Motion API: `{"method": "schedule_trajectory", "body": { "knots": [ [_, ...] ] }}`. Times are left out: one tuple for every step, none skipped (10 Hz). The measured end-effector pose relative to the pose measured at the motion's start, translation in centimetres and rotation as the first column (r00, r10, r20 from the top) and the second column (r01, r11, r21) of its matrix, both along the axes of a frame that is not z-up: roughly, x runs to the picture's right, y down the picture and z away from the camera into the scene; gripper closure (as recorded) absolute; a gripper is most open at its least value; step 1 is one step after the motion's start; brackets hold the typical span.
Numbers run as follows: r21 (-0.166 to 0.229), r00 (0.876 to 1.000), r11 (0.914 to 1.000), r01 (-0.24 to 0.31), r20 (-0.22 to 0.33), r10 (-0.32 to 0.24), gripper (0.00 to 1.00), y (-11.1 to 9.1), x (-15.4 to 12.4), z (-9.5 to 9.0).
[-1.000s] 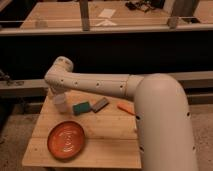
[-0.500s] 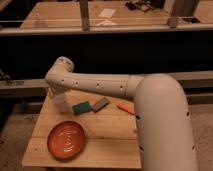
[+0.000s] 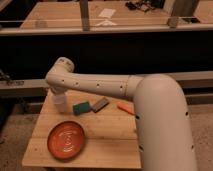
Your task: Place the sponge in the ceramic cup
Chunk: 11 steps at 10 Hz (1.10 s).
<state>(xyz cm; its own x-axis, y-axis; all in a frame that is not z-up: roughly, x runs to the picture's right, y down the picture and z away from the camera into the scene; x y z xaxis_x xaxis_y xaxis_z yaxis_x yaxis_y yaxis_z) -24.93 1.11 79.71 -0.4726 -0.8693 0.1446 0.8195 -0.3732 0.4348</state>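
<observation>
The sponge (image 3: 81,107) is noted flat on the table (image 3: 107,135), green face up, outside the ceramic cup (image 3: 60,104) and just beside it on the picture's right; contact between the two cannot be settled. The cup is seen upright near the table's far left corner, and nothing is seen in it, though its mouth is largely covered from this view. The end effector (image 3: 58,94) is located at the end of the down-turned wrist, directly over the cup and very close to its rim; it is about a third open and most likely grips something, but what it grips cannot be told, since it is masked by the wrist and merges with the white cup. From the end effector the sponge lies to the picture's right and slightly nearer the camera, a short sideways offset only. The sponge's long axis is judged to run roughly left to right across the table, the right end tipped a little away from the camera. A dark grey bar (image 3: 100,104) is recorded just beyond the sponge's right end, then an orange stick (image 3: 125,108) further right; an orange plate (image 3: 66,140) sits nearer the camera. Only the right arm is seen. The wanted end state is not met as the things lie: sponge on table, not in cup
</observation>
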Motion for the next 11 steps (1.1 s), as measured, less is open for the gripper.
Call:
{"method": "schedule_trajectory", "body": {
  "knots": [
    [-0.001,1.0,1.0,0.005,0.003,-0.005,0.65,-0.02,-0.1,0.04],
    [-0.002,1.0,0.9999,0.011,0.008,-0.011,0.65,0.02,-0.3,0.08],
    [-0.002,1.0,0.9999,0.017,0.012,-0.017,0.65,0.03,-0.48,0.09],
    [-0.003,1.0,0.9998,0.019,0.012,-0.019,0.65,0.04,-0.45,0.14],
    [-0.003,1.0,0.9998,0.018,0.012,-0.018,0.65,0.03,-0.41,0.15],
    [-0.003,1.0,0.9998,0.019,0.012,-0.019,0.65,0.04,-0.45,0.14],
    [-0.003,1.0,0.9998,0.019,0.012,-0.019,0.65,0.05,-0.47,0.14],
    [-0.003,1.0,0.9998,0.018,0.012,-0.018,0.65,0.04,-0.44,0.15],
    [-0.003,1.0,0.9998,0.018,0.012,-0.018,0.65,0.03,-0.43,0.15],
    [-0.004,1.0,0.9998,0.019,0.012,-0.019,0.65,0.07,-0.45,0.17],
    [-0.004,1.0,0.9998,0.018,0.012,-0.018,0.65,0.06,-0.44,0.17]
  ]
}}
